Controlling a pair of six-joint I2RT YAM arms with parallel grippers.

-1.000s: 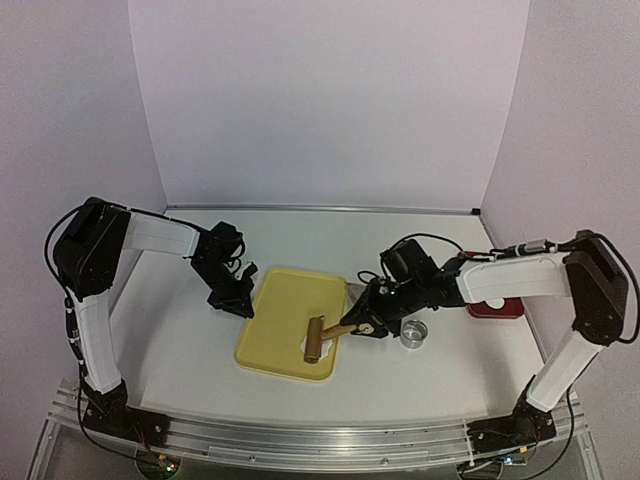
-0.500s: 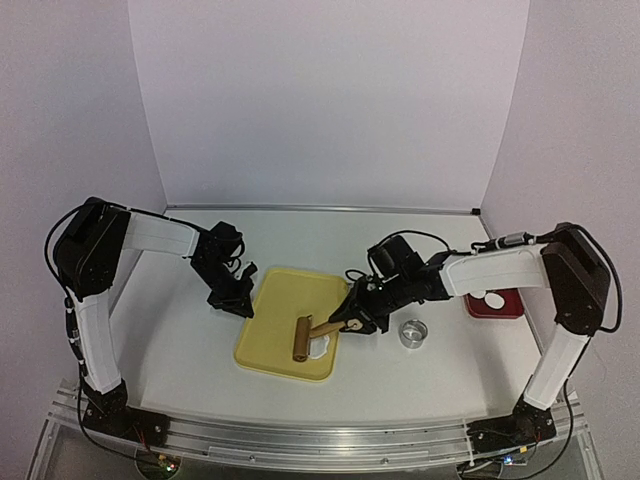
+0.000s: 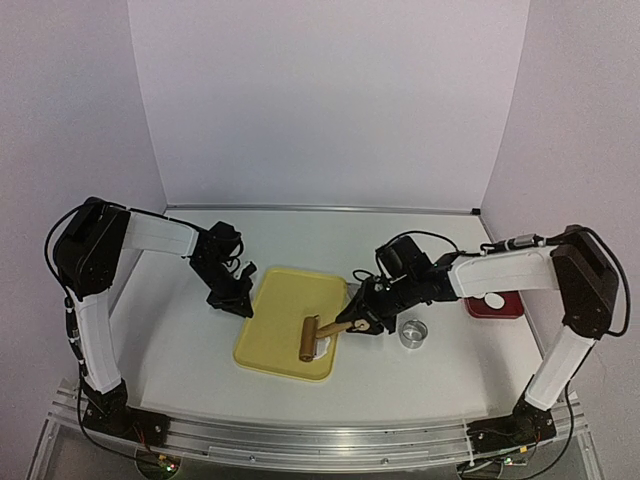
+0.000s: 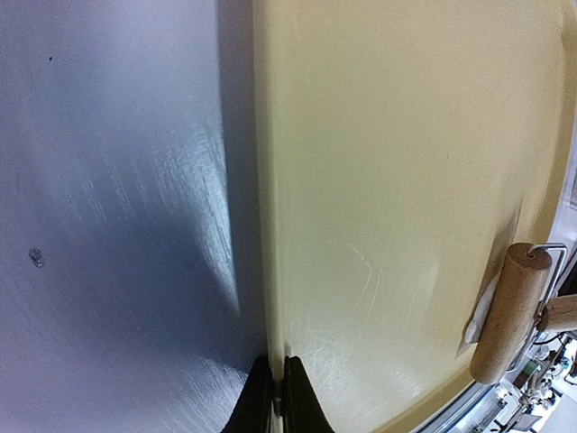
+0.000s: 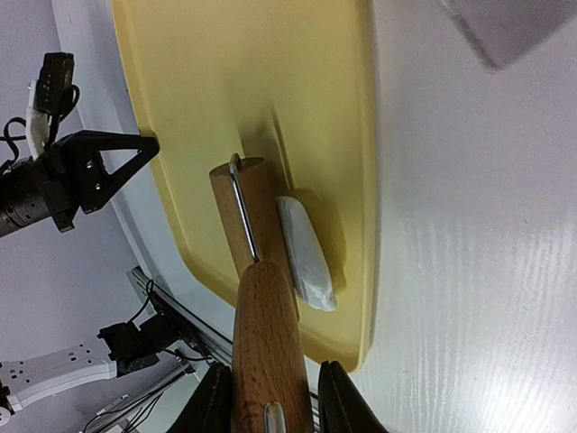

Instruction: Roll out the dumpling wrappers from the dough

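A yellow tray (image 3: pixel 285 300) lies mid-table. My left gripper (image 3: pixel 243 310) is shut on its left rim, seen close in the left wrist view (image 4: pixel 278 397). My right gripper (image 3: pixel 355 325) is shut on the wooden rolling pin's handle (image 5: pixel 266 343). The roller (image 3: pixel 310 338) rests on the tray, partly over a flattened white dough patch (image 3: pixel 322 346), which shows beside the roller in the right wrist view (image 5: pixel 306 253). A small white round wrapper (image 3: pixel 493 299) lies on a red plate (image 3: pixel 510 308) at the right.
A metal ring cutter (image 3: pixel 413 333) stands on the table right of the tray, close to my right arm. A grey flat piece (image 5: pixel 505 27) lies by the tray's far right corner. The table's near edge runs just below the tray.
The rolling pin rolled left across the dough, then came back a little to the right. The left gripper has stayed on the tray rim.
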